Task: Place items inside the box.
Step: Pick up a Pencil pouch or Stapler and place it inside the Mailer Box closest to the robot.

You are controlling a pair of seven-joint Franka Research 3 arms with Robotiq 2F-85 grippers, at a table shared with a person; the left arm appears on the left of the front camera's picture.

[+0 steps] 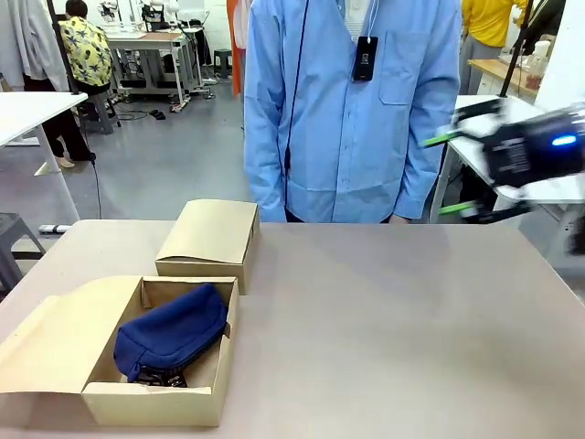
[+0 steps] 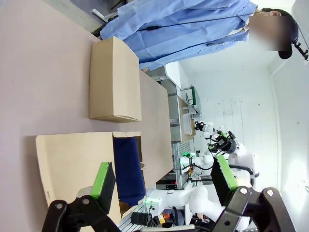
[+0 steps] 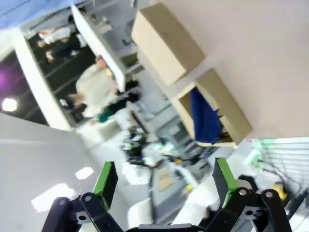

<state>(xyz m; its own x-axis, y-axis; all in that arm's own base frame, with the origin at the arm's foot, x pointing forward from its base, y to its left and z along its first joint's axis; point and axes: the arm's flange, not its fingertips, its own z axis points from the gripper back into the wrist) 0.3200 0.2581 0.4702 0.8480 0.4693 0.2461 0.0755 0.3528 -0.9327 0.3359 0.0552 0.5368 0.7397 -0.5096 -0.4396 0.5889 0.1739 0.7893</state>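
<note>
The box (image 1: 151, 402) stands open at the table's near left, its wide lid flap lying out to the left. Inside it lies the navy blue pouch (image 1: 174, 338), with a small dark thing (image 1: 166, 378) showing under its near end. My right gripper (image 1: 448, 174) hangs blurred above the table's far right edge, open and holding nothing. In the right wrist view the right gripper (image 3: 164, 178) is open, with the box (image 3: 231, 113) and the pouch (image 3: 203, 118) far off. In the left wrist view the left gripper (image 2: 163, 177) is open above the box (image 2: 72, 164) and the pouch (image 2: 126, 169).
A smaller closed cardboard box (image 1: 208, 238) sits just behind the open one. A person in a light blue shirt (image 1: 352, 110) stands at the far edge, hands down. The bare tabletop (image 1: 393, 329) stretches across the middle and right.
</note>
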